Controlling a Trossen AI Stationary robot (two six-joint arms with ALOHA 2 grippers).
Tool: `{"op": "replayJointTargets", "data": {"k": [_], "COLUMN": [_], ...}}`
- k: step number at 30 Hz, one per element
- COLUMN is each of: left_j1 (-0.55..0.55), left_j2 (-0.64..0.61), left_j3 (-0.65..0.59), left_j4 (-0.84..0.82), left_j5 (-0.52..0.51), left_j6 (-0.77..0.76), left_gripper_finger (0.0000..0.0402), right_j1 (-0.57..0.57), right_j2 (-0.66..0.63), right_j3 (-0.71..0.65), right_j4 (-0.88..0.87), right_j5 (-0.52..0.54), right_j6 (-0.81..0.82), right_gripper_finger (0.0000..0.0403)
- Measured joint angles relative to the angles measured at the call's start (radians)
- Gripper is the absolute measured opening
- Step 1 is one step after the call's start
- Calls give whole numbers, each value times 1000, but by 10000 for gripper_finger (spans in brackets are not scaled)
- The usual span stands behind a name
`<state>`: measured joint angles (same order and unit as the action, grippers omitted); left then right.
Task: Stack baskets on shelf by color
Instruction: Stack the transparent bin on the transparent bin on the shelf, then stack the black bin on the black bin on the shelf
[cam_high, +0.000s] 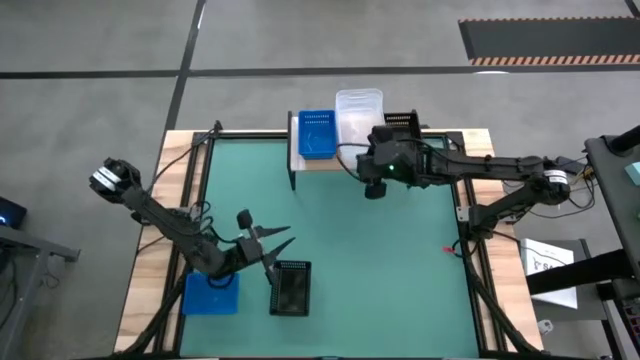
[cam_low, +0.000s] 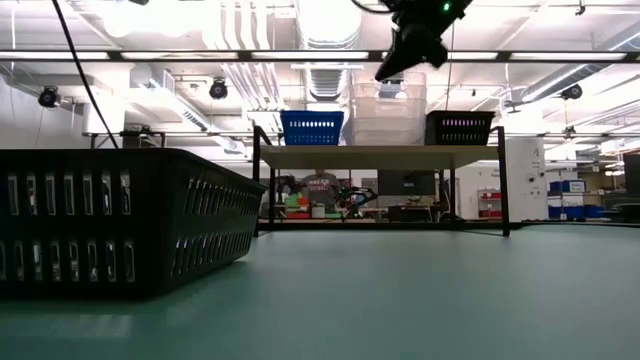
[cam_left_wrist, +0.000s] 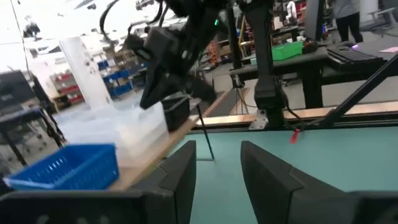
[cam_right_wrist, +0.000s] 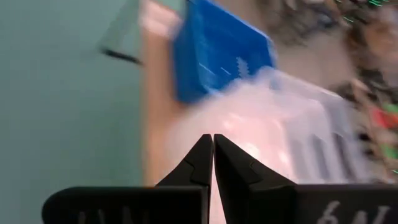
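I'm watching shelf (cam_high: 330, 163) at top centre, carrying blue basket (cam_high: 317, 133), clear stack (cam_high: 358, 115), black basket (cam_high: 401, 124). Right gripper (cam_high: 374, 188) hovering before shelf, fingers pressed together, empty. Left gripper (cam_high: 279, 238) hanging lower left, fingers apart, above black bin (cam_high: 290, 288); blue bin (cam_high: 211, 294) beside.

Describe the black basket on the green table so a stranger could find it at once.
Start at the green table and go to its near edge, below the left gripper. The black basket sits there beside a blue basket; it alone is dark and perforated.
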<state>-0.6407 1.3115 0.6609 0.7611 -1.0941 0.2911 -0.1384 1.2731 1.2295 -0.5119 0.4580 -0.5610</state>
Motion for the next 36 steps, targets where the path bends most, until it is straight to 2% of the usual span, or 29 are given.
{"op": "replayJointTargets", "data": {"k": [4, 6, 12, 18, 20, 23, 25, 27, 32, 34, 36], "left_j1": [0, -3, -15, -15, -15, -8, 4, 15, 21, 21, 21], "left_j2": [52, 73, 121, 140, 130, 114, 114, 123, 208, 251, 287], "left_j3": [4, 5, 14, 43, 70, 125, 176, 243, 462, 541, 604], "left_j4": [0, -1, -10, -47, -128, -351, -531, -737, -1352, -1556, -1678], "left_j5": [0, -1, 3, 47, 52, 80, 181, 329, 844, 1030, 1168], "left_j6": [-123, -192, -375, -394, -442, -579, -702, -833, -1180, -1253, -1265], "left_gripper_finger": [111, 111, 111, 111, 111, 111, 111, 111, 94, 76, 56], "right_j1": [42, 73, 182, 250, 266, 280, 285, 287, 287, 287, 287], "right_j2": [-23, -38, -114, -179, -198, -213, -218, -220, -211, -205, -197], "right_j3": [-15, -46, -222, -404, -447, -483, -494, -498, -500, -500, -500], "right_j4": [4, 37, 228, 391, 414, 436, 437, 440, 439, 440, 441], "right_j5": [-183, -233, -244, -257, -257, -257, -257, -256, -256, -257, -256], "right_j6": [73, 91, 90, 115, 117, 129, 143, 154, 169, 177, 181], "right_gripper_finger": [8, 8, 8, 8, 8, 8, 8, 8, 9, 9, 9]}}
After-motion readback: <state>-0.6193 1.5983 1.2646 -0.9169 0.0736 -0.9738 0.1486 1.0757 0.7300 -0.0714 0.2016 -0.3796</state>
